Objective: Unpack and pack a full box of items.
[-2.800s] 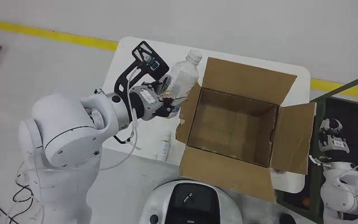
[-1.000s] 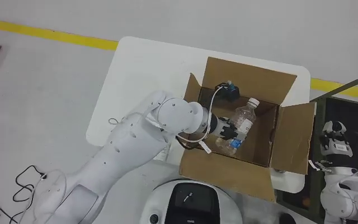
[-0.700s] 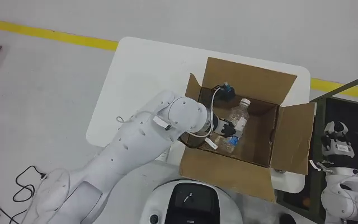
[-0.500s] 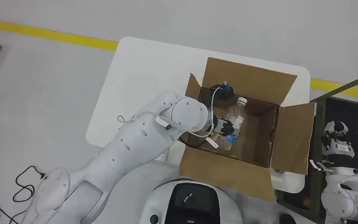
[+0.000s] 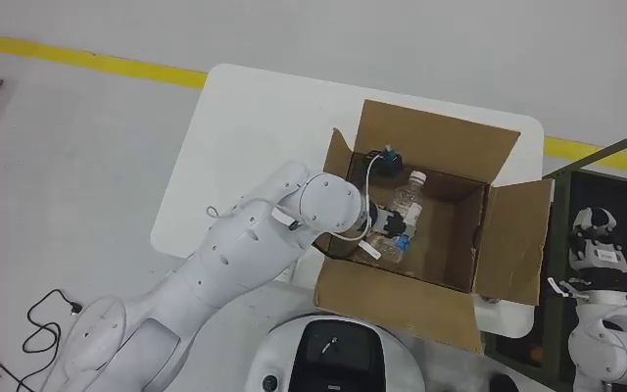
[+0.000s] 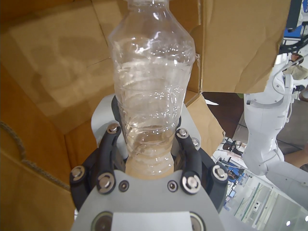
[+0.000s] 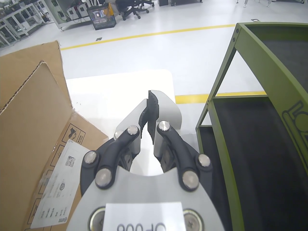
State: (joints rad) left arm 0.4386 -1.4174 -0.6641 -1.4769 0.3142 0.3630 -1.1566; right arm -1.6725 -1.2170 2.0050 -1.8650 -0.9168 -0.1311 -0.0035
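A clear plastic bottle (image 5: 403, 208) with a white cap is held inside the open cardboard box (image 5: 431, 139), close to the box's left wall. My left gripper (image 5: 388, 226) is shut on the bottle's lower body. In the left wrist view the bottle (image 6: 151, 73) stands out from between the fingers of the left gripper (image 6: 149, 131), its cap pointing at a brown inner wall of the box (image 6: 48, 49). My right gripper (image 7: 149, 108) hangs shut and empty beside the table's right end, apart from the box.
The box stands on a white table (image 5: 255, 118) with all its flaps folded outward. A box flap (image 7: 31, 102) with a white label is to one side of the right gripper. A green cart (image 7: 252, 92) stands close by on its other side.
The left arm carried the bottle from the table left of the box into the box. Over the last second the bottle shifted toward the box's left wall.
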